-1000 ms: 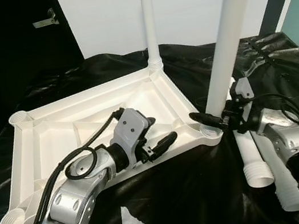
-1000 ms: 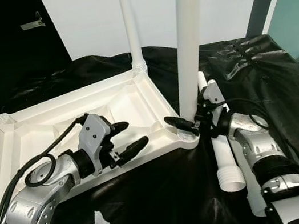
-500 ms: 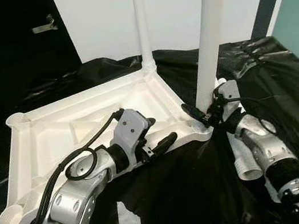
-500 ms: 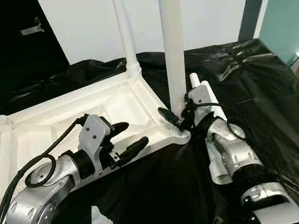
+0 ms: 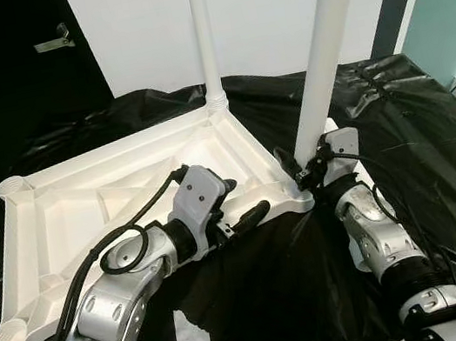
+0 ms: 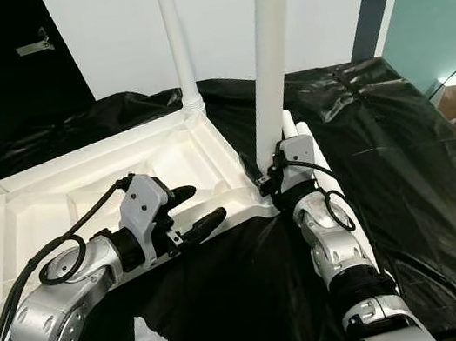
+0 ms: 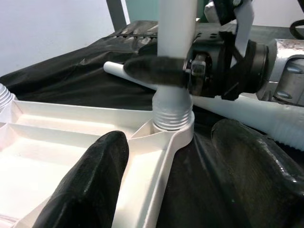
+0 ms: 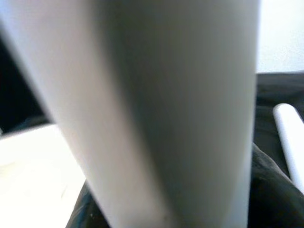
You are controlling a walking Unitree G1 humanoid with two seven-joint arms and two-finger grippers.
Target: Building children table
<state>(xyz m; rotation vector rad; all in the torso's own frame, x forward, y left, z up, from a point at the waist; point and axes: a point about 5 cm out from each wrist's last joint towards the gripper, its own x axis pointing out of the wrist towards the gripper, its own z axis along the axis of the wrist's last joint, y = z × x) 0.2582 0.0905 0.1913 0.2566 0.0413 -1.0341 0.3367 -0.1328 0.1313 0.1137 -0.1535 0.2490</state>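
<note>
Black plastic sheeting (image 5: 437,151) covered the work surface. On it lay the white tabletop (image 5: 101,202), upside down, ribbed, with round corner sockets. One leg (image 5: 203,33) stood upright in the far corner. Right gripper (image 5: 306,170) was clamped on the second leg (image 5: 324,39) just above its near-corner socket. Left gripper (image 7: 166,161) was spread open, straddling the tabletop's rim beside that socket.

Both upright white plastic table legs, the near one (image 5: 323,48) and the far one (image 5: 203,33), run off the top edge. In the right wrist view, the near one is a blur.
</note>
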